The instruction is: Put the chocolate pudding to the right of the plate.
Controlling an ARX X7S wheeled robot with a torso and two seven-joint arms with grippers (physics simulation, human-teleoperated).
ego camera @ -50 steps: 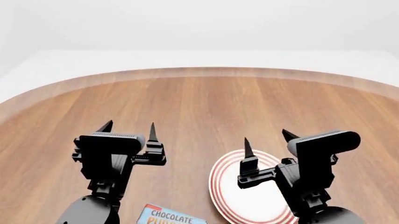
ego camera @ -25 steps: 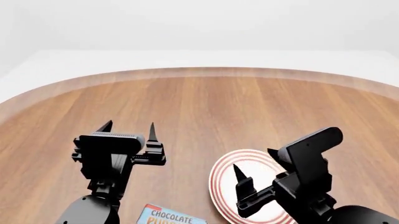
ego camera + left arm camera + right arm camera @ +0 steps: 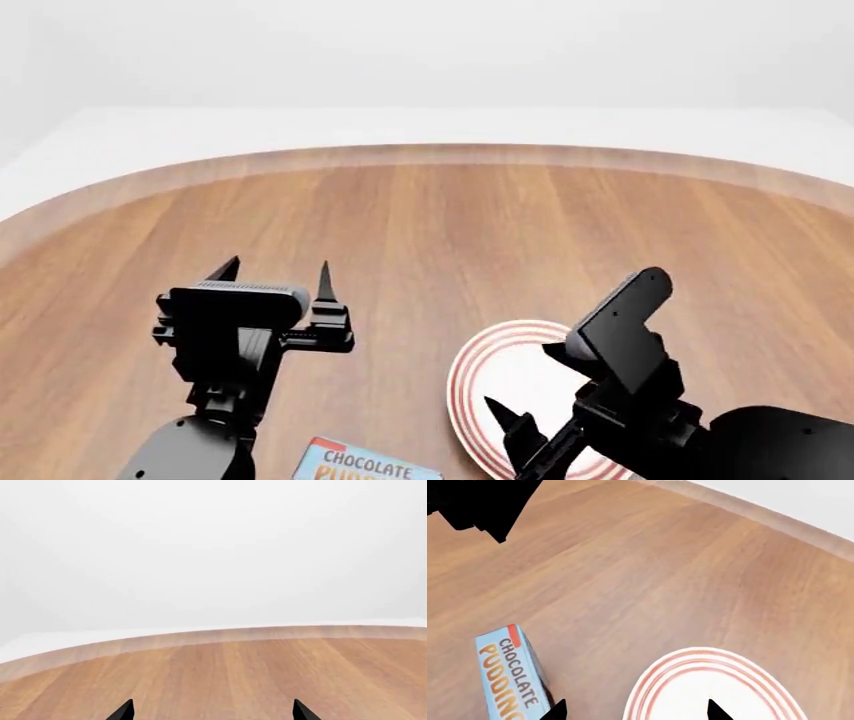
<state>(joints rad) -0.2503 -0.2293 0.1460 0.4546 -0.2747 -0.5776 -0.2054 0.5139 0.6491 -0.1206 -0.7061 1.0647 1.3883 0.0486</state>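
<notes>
One chocolate pudding (image 3: 510, 676), one plate (image 3: 714, 690), two end effectors, left (image 3: 275, 276) and right (image 3: 635, 711), both spread open, empty

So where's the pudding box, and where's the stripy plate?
chocolate pudding (image 3: 510, 680): right wrist view, on its blue lettered face.
plate (image 3: 710, 667): right wrist view, on the ringed rim.

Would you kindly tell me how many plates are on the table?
1: the plate lies near the table's front edge, right of the chocolate pudding, partly covered by the right hand. None other visible.
</notes>
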